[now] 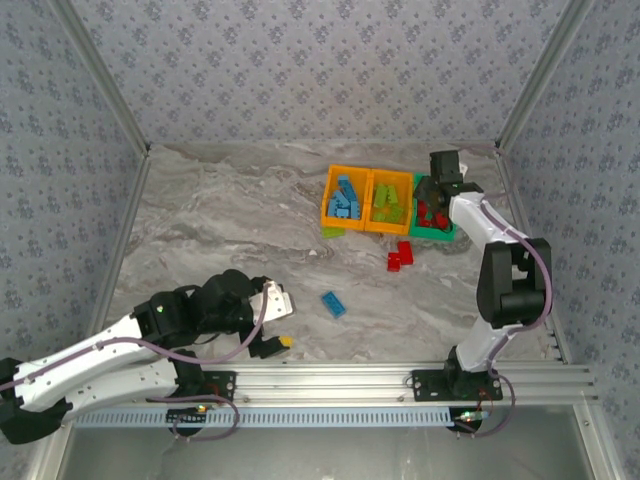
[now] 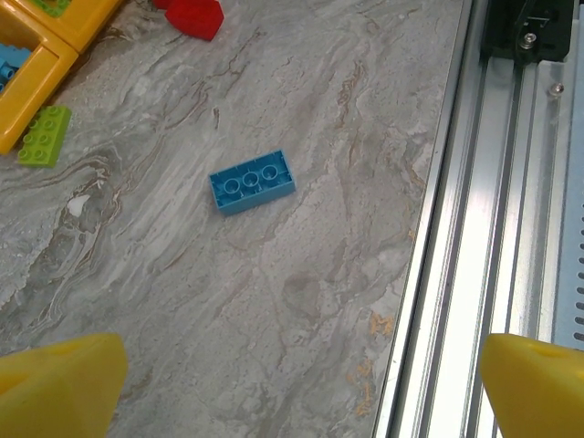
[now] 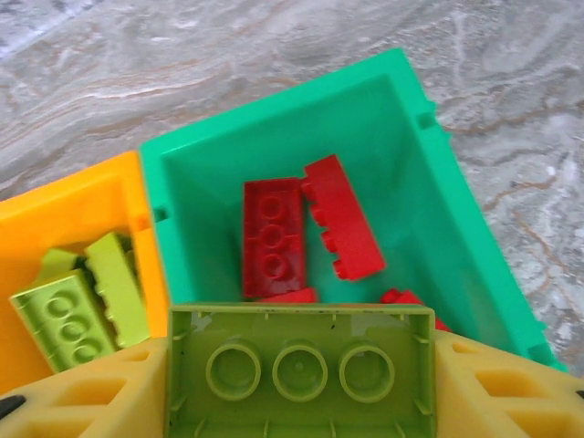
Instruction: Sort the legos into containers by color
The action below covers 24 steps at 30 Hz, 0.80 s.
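Your right gripper (image 3: 301, 394) clamps a lime green studded plastic brick (image 3: 301, 351) above the green rectangular plastic bin (image 3: 456, 237) holding red bricks (image 3: 272, 237). Your left gripper (image 2: 297, 392) stands wide open near a light blue plastic brick (image 2: 252, 181) on the marbled table (image 2: 319, 301).

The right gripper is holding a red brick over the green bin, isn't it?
Not quite. The right gripper holds a lime green brick, not a red one, over the green bin. The red bricks lie inside the bin. The right wrist view shows it.
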Available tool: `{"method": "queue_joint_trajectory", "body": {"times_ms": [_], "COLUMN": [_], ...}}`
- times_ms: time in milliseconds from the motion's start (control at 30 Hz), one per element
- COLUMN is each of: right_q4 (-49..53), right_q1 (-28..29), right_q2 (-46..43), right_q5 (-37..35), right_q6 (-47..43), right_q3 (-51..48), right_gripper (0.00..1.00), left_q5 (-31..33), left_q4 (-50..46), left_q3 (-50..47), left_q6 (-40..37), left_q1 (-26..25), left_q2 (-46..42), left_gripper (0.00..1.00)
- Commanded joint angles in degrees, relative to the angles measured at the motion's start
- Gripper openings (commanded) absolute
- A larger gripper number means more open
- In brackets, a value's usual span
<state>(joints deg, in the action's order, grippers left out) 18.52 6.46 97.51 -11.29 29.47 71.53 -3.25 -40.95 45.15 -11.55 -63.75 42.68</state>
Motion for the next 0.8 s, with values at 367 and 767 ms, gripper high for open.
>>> {"method": "queue_joint_trajectory", "body": {"times_ms": [367, 767], "right_q4": [12.5, 19.1], "right_q1": [8.0, 11.1], "right_q2": [17.4, 14.1], "right_q5": [3.2, 0.6], "right_q6": [-6.6, -8.7], "right_q3": [23.6, 28.3], "right_gripper": [0.53, 0.86], "left_q5": [-2.0, -2.4], "left_q4": [0.2, 0.3], "left_q3": [0.6, 0.6], "left_q6": [0.1, 0.2], "left_q1": [1.7, 1.7], "left_q2": [0.6, 1.2], "left_gripper": [0.99, 0.99]}}
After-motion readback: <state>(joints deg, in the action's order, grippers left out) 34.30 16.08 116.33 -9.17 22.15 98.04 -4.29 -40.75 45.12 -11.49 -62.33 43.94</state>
